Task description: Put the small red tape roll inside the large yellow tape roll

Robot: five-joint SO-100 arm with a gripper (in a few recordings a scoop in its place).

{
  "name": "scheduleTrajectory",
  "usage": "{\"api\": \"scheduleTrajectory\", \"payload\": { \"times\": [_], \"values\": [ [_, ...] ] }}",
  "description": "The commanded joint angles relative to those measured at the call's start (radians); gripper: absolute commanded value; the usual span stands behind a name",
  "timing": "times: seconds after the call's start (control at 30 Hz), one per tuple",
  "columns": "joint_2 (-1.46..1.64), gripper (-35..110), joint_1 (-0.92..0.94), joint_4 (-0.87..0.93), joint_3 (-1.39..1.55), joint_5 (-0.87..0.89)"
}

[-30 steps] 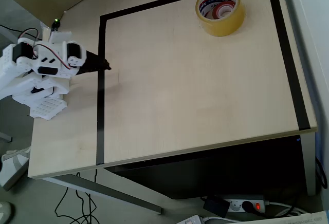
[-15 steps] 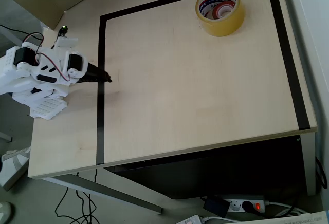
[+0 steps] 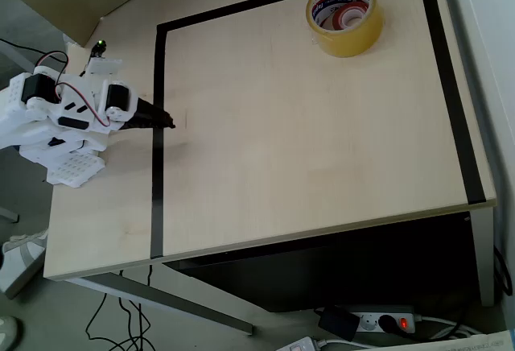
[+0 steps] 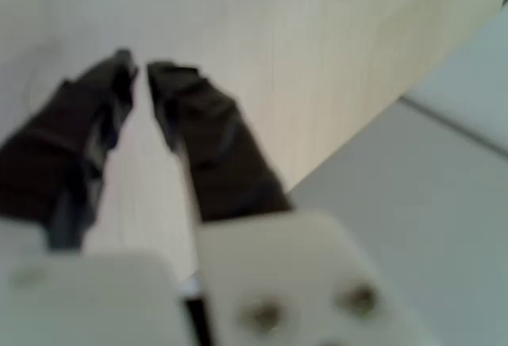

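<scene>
The red roll [image 3: 350,18] already sits inside the yellow roll [image 3: 344,16] at the counter's [image 3: 306,142] far right; the end effector [image 3: 163,119] hangs at the left, empty, fingers nearly together; the task looks done, leaving only parking the arm.

The light wooden table [image 3: 306,150] has black tape lines [image 3: 158,125] on it, and the big yellow tape roll [image 3: 344,17] sits near its far corner
</scene>
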Motion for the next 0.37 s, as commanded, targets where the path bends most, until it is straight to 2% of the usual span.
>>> {"api": "scheduleTrajectory", "payload": {
  "times": [0.0, 0.33],
  "values": [
    [0.002, 0, -0.097, 0.158, 0.023, 0.063],
    [0.002, 0, -0.112, 0.158, 0.023, 0.063]
  ]
}}
